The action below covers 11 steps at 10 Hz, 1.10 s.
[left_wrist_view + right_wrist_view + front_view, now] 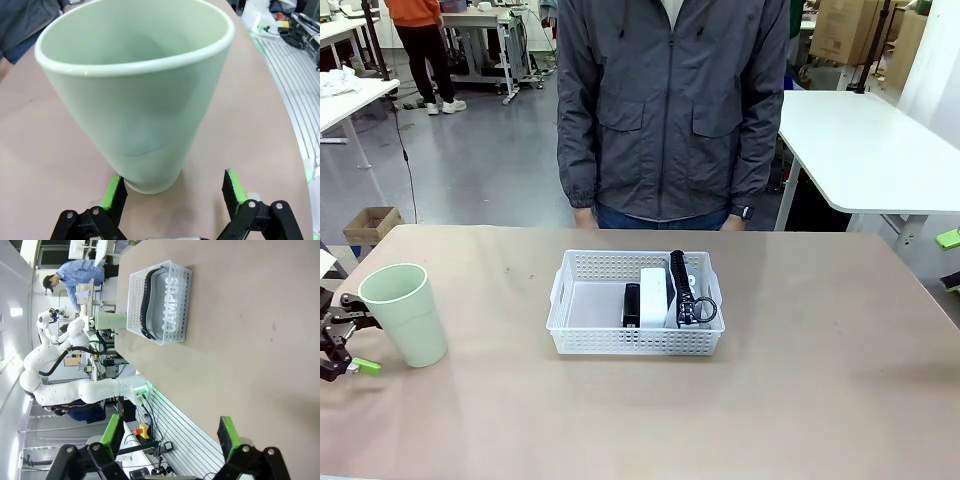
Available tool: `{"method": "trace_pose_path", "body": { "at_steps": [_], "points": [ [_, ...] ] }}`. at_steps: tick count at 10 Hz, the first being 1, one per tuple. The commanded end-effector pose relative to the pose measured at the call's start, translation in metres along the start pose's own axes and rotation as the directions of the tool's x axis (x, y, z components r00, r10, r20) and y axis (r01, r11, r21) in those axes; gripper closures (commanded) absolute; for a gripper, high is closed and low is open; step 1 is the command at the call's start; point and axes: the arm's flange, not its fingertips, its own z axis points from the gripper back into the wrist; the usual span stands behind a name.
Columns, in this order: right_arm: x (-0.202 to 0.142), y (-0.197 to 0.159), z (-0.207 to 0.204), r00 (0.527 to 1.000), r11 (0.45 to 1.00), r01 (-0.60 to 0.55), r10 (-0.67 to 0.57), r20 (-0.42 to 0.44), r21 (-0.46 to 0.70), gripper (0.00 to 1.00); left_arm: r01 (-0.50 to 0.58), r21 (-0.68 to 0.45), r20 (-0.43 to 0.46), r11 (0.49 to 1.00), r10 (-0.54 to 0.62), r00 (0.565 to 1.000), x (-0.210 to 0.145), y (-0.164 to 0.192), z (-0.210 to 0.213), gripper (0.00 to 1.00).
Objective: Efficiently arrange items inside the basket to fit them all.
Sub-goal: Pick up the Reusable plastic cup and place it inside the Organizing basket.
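Front view: the white lattice basket sits near the middle of the tan table, just in front of a person in a grey jacket standing at the far side. Inside it, a grey item with a black ridged strap stands along the right wall, a black ring at the near end. Just left of it sits the small white box, and left of that the black stapler; the left part of the basket floor is bare.

The pale green cup stands upright and mouth-up on the table's left side, well apart from the basket. The left gripper sits at the table's left edge right beside the cup's base. From the left wrist, the cup looms close, its foot between the green pads, which are spread wide; one pad looks to be just at the foot, though I cannot tell if it touches.

From the right wrist, the right gripper also has its fingers spread, pinching nothing, well back from the basket, where the grey item shows through the lattice.
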Motion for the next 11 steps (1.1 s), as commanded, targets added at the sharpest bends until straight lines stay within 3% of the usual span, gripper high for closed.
{"method": "trace_pose_path", "body": {
  "at_steps": [1,3,7,11],
  "points": [
    [-0.003,0.001,0.005,1.0,1.0,-0.005,0.005,-0.014,-0.007,0.0,-0.012,0.015,0.048,1.0,0.012,0.999,-0.002,0.013,-0.006,0.0],
    [-0.003,0.001,0.005,1.0,1.0,-0.005,0.005,-0.014,-0.007,0.0,-0.014,0.061,0.133,0.998,0.006,0.991,0.0,0.019,-0.009,0.0],
    [-0.003,0.001,0.005,1.0,1.0,-0.005,0.005,-0.014,-0.007,0.0,0.024,-0.006,0.23,1.0,-0.022,0.973,0.009,0.028,-0.034,0.0],
    [-0.003,0.001,0.005,1.0,1.0,-0.005,0.005,-0.014,-0.007,0.0,0.03,-0.001,0.345,1.0,-0.028,0.938,0.013,0.031,-0.036,0.0]
  ]
}}
